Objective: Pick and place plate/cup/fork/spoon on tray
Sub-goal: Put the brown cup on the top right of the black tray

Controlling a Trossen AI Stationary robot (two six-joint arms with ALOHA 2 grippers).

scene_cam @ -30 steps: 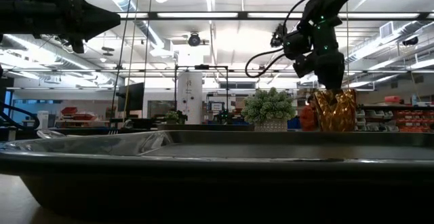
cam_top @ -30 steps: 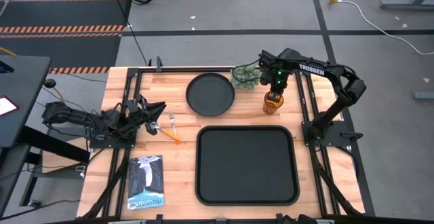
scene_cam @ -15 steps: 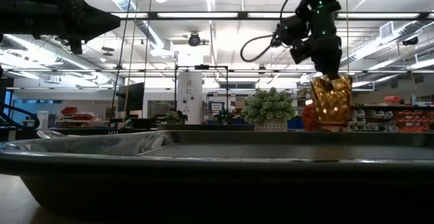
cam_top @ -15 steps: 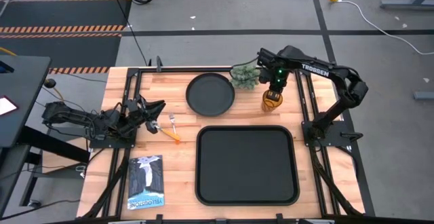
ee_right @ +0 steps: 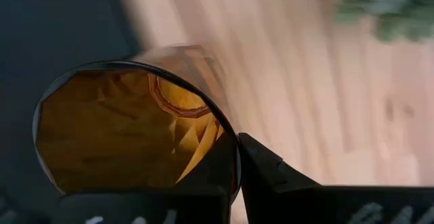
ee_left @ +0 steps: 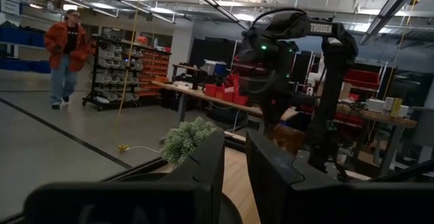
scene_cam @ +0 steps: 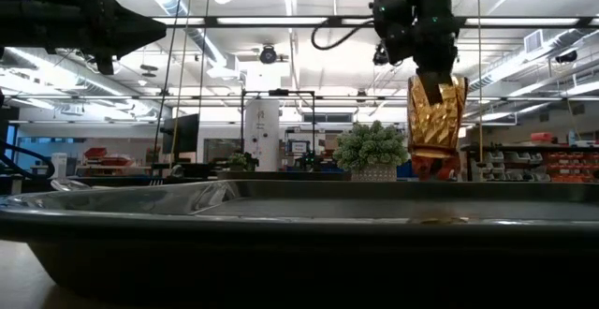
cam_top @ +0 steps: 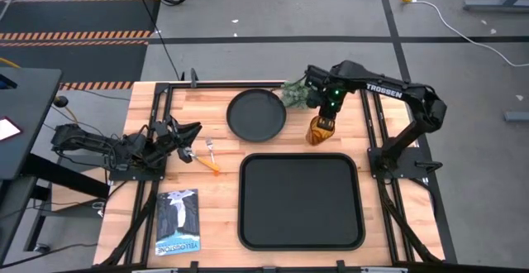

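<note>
High view, with low and wrist views. The right end effector (cam_top: 321,122) stood in the upper right of centre of the frame, closed on the cup (cam_top: 319,130), one finger inside the rim and one outside, as the right wrist view showed at the cup (ee_right: 129,129). In the low view the cup (scene_cam: 436,122) hung clear above the tray (scene_cam: 281,225), upright or nearly so. From above it lay just beyond the tray (cam_top: 302,161) at its upper edge, right of the plate (cam_top: 256,113).

The left end effector (cam_top: 188,137) waited at the left side of the tabletop (cam_top: 216,203), near the fork (cam_top: 210,148) and the spoon (cam_top: 203,162); its 2 fingers (ee_left: 213,163) stood slightly parted with nothing between them.

Handling, by judgement: the cup appeared light, rigid and faceted, probably hard plastic or glass, with a smooth wall that could slip; a rim pinch suited it, provided it was kept level. The plate looked stiff and low, best taken by its raised rim. The fork and spoon lay flat and thin, so a hold across the orange handle seemed the surest.

Limits of view: the cup's height above the tabletop could not be judged from above. The utensils were small and partly overlapped, and could not be told apart with certainty. A potted plant (cam_top: 296,93) stood beside the right arm; a booklet (cam_top: 178,221) lay at lower left. A person (ee_left: 66,54) stood far off in the room.
</note>
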